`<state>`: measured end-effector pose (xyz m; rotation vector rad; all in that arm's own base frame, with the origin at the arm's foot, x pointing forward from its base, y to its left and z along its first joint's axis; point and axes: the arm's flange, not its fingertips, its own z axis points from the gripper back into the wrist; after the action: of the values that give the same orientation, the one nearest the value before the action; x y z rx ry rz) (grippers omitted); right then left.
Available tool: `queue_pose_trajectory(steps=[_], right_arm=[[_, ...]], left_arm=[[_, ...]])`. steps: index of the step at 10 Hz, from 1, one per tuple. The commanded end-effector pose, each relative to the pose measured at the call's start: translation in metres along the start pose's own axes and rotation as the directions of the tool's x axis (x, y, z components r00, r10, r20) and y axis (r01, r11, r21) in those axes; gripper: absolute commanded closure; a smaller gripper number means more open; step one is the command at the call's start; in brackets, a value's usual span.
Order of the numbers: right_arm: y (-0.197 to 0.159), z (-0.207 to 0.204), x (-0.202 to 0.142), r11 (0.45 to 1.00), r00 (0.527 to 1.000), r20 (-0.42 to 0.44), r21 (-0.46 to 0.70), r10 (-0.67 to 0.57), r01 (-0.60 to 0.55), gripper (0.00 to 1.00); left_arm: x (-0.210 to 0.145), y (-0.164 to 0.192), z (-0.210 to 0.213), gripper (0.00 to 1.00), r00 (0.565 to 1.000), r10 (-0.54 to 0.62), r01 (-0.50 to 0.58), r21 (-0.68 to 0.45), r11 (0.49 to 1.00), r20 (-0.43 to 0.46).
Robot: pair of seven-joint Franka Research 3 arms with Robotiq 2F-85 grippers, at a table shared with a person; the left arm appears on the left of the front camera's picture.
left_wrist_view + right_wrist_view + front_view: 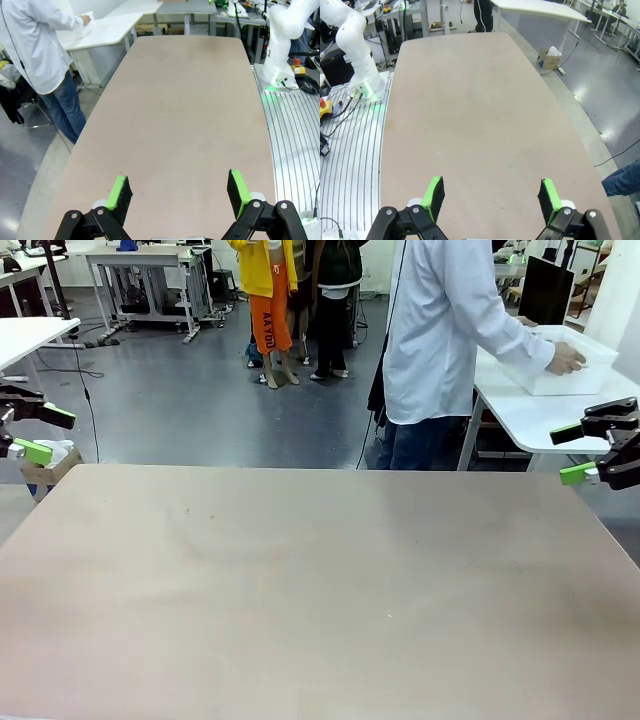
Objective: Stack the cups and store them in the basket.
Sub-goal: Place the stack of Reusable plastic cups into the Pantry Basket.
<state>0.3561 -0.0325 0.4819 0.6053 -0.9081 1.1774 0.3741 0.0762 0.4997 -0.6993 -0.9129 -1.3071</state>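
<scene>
A: Left end effector (28,433) and right end effector (590,450) wait wide, holding nothing, at the worktop (320,590) side edges.

B: Basket (560,362) sits on the far table under the person's hand (566,360); a hurried handover risks collision.

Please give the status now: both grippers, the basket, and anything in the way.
Left gripper open, holding nothing. Right gripper open, holding nothing. Basket on the side table, person's hand on it. Nothing on the work table.
</scene>
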Motion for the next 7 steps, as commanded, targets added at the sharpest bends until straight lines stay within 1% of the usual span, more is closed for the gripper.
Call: queue_pose_trajectory(steps=[1, 7], right_arm=[[-0.0035, 0.0011, 0.0042, 1.000, 1.000, 0.020, -0.003, -0.008, 0.008, 0.00], [-0.0035, 0.0011, 0.0042, 1.000, 1.000, 0.020, -0.003, -0.008, 0.008, 0.00]], left_arm=[[0.0023, -0.0005, 0.0015, 0.00, 1.000, 0.010, -0.010, -0.005, 1.000, -0.006], [0.0023, -0.0005, 0.0015, 0.00, 1.000, 0.010, -0.010, -0.005, 1.000, -0.006]])
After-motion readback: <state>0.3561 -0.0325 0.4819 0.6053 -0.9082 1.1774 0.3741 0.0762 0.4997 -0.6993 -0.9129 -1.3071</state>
